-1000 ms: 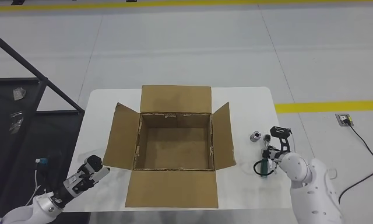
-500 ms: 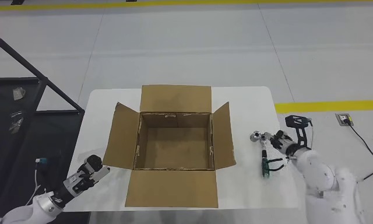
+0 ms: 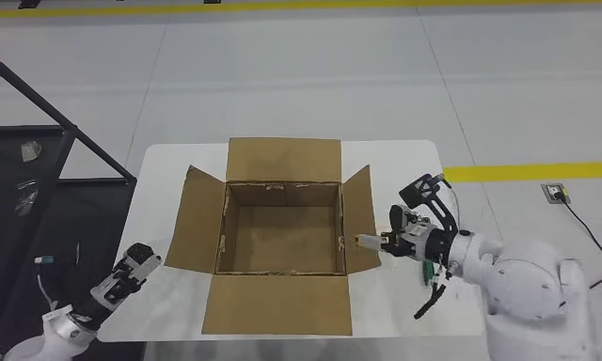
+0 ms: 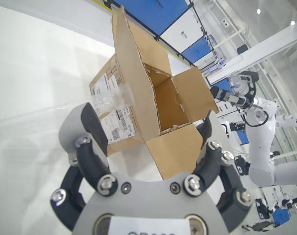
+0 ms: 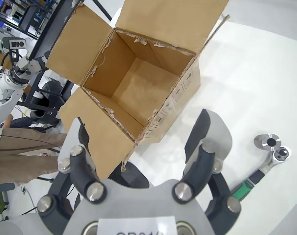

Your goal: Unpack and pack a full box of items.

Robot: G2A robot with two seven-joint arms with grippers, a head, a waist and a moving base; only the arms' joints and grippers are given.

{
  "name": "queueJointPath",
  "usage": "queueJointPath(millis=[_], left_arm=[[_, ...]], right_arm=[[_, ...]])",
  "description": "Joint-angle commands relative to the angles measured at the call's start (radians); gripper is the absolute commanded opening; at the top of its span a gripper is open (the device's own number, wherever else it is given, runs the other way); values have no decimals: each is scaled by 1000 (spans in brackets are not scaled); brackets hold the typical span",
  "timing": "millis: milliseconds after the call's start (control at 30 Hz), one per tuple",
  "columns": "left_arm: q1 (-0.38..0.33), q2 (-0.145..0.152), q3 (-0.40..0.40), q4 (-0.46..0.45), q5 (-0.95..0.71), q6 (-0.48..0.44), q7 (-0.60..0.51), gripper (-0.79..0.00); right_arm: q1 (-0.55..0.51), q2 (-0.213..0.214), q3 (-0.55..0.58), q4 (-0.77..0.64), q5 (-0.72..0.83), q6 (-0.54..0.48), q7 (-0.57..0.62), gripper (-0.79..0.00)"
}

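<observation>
While right tool gapes over box flap edge | ratchet nearby

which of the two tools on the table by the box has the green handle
The ratchet wrench: it is long, with a green grip behind its metal shank. The socket beside its head is a short silver cylinder with no handle.
</observation>
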State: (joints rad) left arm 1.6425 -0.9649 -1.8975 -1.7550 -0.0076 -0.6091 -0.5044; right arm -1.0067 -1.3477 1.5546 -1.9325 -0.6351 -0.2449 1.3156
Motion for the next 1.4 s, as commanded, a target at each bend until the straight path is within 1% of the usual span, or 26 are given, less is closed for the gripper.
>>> queueJointPath(millis=[0,100,233,300,467,600,733,1000,1367], left_arm=[[5,-1,-7,5,-27,-3,4,0],[12,-1,-14,8,-59,-10,0,0],[20,-2,-21,10,-67,-18,-7,0],[24,-3,-23,11,-68,-24,-4,0],[30,-5,-26,13,-73,-33,-4,0],[32,-5,-27,13,-75,-36,-9,0],[31,-6,-25,11,-75,-36,-13,0],[26,-9,-19,4,-71,-32,-5,0],[52,-14,-32,-10,-109,-46,10,0]], right_arm=[[45,2,-27,53,7,24,25,0],[103,4,-66,135,34,43,39,0],[150,7,-104,224,43,61,36,0],[169,9,-120,273,57,63,28,0],[185,16,-135,341,71,58,6,0],[179,25,-128,366,75,63,-2,0],[159,35,-113,367,102,44,-10,0],[136,50,-123,370,127,19,-32,0],[183,58,-191,441,151,-7,-95,0]])
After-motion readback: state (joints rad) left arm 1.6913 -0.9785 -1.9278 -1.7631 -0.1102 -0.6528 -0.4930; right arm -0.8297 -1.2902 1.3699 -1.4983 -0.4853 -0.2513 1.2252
